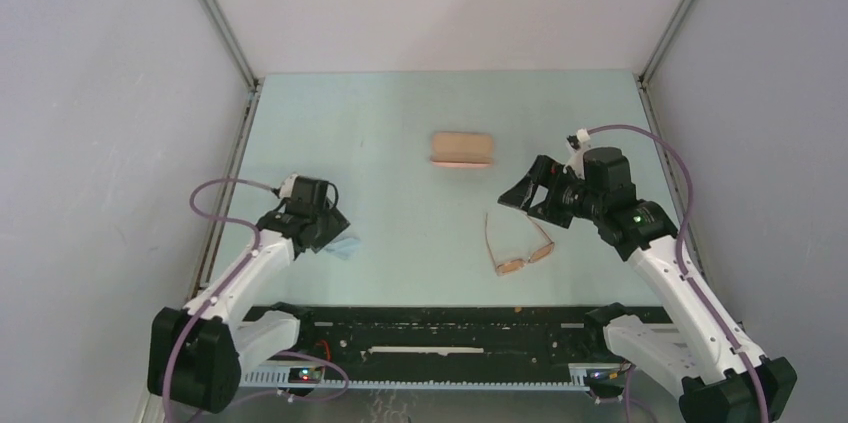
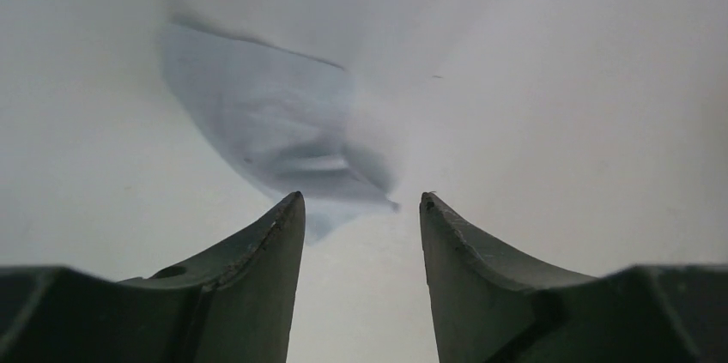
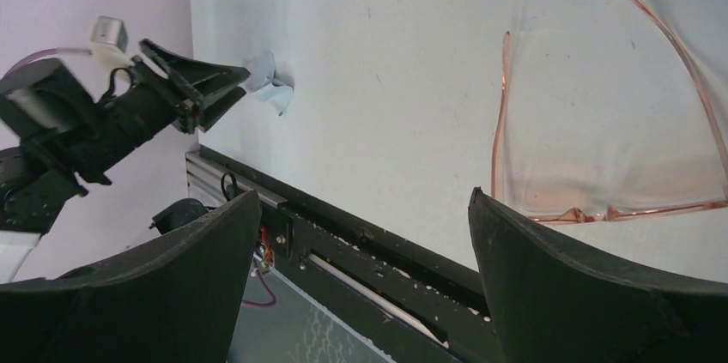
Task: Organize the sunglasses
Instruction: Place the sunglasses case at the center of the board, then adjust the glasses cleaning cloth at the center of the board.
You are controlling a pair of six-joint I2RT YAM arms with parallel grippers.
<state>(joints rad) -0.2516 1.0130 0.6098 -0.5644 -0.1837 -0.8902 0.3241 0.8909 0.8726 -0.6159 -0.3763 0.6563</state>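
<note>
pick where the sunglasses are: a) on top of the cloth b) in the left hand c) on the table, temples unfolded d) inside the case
c: the sunglasses lie on the bare table with both temples spread, apart from the case and the cloth.

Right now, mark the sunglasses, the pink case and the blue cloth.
sunglasses (image 1: 526, 259): top view, bridge between the lenses.
pink case (image 1: 462, 149): top view, middle of its top face.
blue cloth (image 2: 266, 114): left wrist view, centre of the crumpled fabric.
</note>
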